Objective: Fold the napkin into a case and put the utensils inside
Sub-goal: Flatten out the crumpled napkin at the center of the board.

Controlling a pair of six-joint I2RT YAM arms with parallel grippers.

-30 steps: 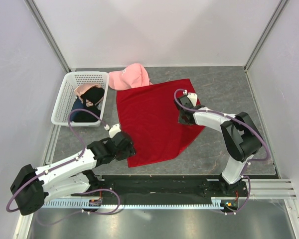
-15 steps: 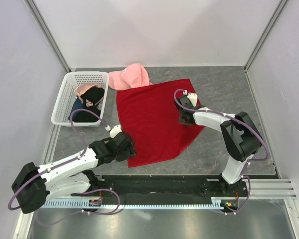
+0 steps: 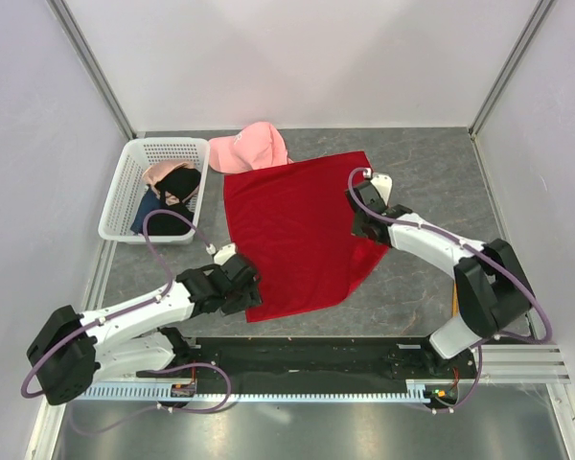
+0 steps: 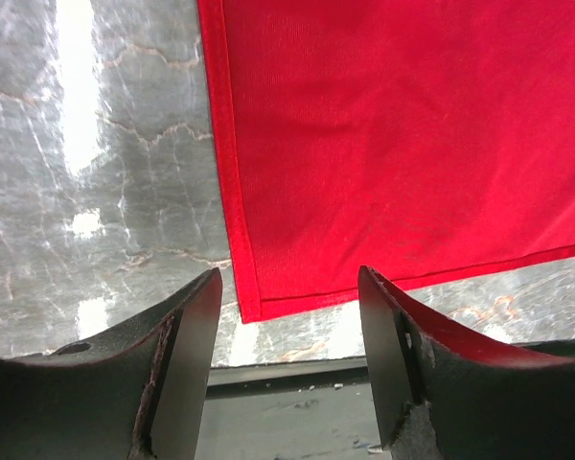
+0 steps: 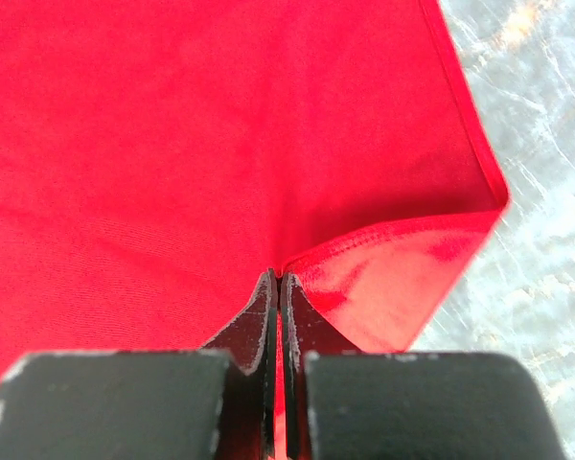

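Red napkin (image 3: 292,235), right claw (image 5: 276,280) pinched on its folded edge — left claw (image 4: 287,283) wide, empty, over near corner

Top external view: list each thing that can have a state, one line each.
Bright red soft cloth napkin: spread open, unfolded.
Left tool: open, at the napkin's near-left corner.
Right tool: shut on the napkin near its right corner.
White plastic basket: holding clothes.

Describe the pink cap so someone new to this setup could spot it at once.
Look to the far edge of the grey table. Right of the white basket, at the red napkin's far-left corner, lies the cap. It is domed and pale pink, outside the basket; the napkin is flat and bright red.
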